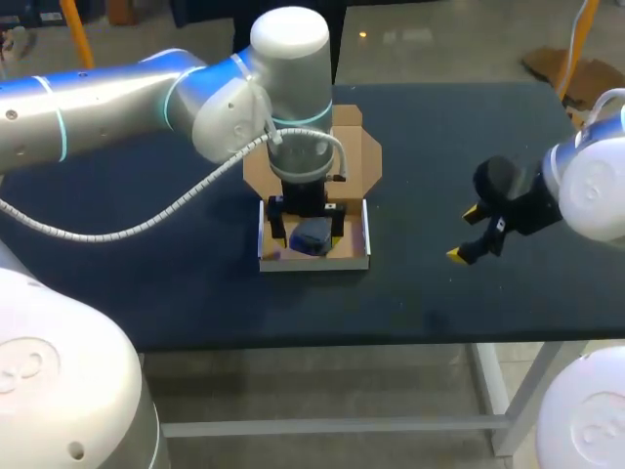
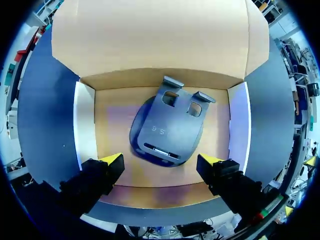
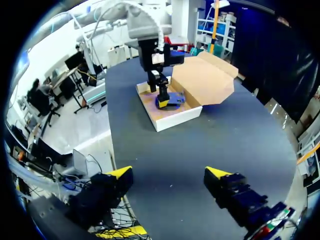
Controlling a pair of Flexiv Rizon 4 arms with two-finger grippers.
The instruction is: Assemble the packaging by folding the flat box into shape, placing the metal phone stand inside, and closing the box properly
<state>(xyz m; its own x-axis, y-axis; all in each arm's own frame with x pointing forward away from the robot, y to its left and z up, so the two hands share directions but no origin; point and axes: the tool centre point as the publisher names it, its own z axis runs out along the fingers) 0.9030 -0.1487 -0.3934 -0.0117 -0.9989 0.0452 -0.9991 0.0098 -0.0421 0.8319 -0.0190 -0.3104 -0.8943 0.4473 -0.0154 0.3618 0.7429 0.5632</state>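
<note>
A dark metal phone stand (image 2: pixel 167 127) lies inside the open box (image 2: pixel 85 125), on the brown cardboard floor of its tray. It sits turned at a slant to the white side walls, with its two small hooked lips pointing toward the hinge of the lid (image 2: pixel 150 35). The lid is raised and leaning back, away from the robot, so the box is not yet closed.

The left gripper (image 2: pixel 161 161) hangs low over the tray. Its yellow-tipped fingers are spread wide on either side of the stand's near end, and neither appears to touch it, so the gripper is released and holds nothing. The right gripper (image 3: pixel 170 175) is well apart on the robot's right, over bare table, with its fingers also spread and empty.

The stand appears to be placed, which leaves closing as the next step. Several things could go wrong from here:
- The left fingers sit just inside the tray walls, so a careless lift could snag a wall and drag the light box.
- The slanted stand could slide if it is nudged.
- If the hooked lips stand higher than the walls, the lid may catch on them.
- The lid's side flaps may end up outside the walls rather than tucked in.
</note>
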